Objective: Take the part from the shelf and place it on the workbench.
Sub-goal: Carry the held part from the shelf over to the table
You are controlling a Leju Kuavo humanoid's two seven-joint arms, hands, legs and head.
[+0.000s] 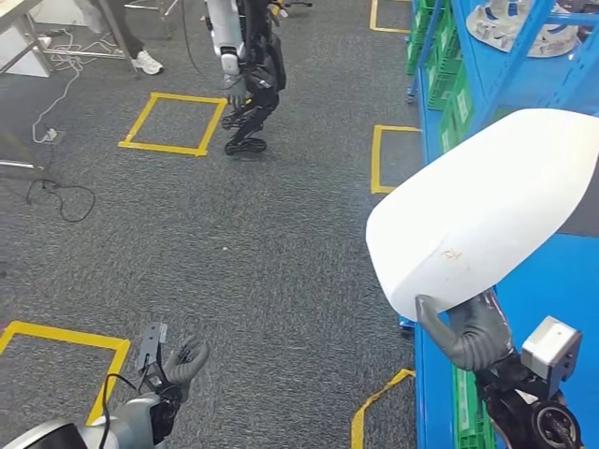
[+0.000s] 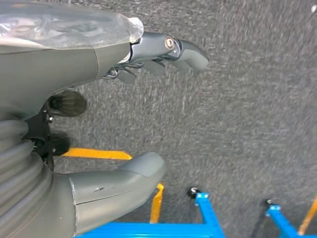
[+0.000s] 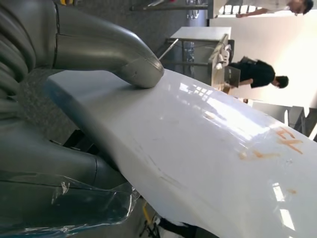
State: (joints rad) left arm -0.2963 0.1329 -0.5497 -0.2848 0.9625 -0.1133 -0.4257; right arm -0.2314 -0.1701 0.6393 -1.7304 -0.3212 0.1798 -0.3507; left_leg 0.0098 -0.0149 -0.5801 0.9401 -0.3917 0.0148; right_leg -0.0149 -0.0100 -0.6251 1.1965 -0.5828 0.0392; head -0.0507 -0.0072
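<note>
One part [image 1: 488, 201], white and glossy, held up at right of the head frame, in front of the blue shelf [image 1: 558, 281]. Gripped at its lower left end by the right hand [image 1: 470, 329]: in the right wrist view, thumb [image 3: 112, 52] pressed on the top face, fingers [image 3: 56, 166] wrapped underneath, so clamped on the part with most of its length sticking out unsupported. Left hand [image 1: 180, 360] low at bottom left of the head frame, over carpet [image 1: 247, 253] beside a yellow floor square [image 1: 106, 374], holding nothing; in the left wrist view thumb [image 2: 119, 181] and fingers [image 2: 168, 49] well apart, only carpet between them. Appears already off the shelf, not yet delivered; no workbench clearly identifiable, though a pale table [image 3: 201, 34] shows far off in the right wrist view, with a person [image 3: 258, 74] near it. To carry well, probably best to keep the wrist level and the squeeze firm, since a smooth shell held at one end seems likely to pivot or slip; worth swinging the far end clear of the shelf's blue struts before turning. Also worth minding the other robot [image 1: 247, 65] at top centre of the head frame. Could bring the free left hand under the far end for support if the part sags.
</note>
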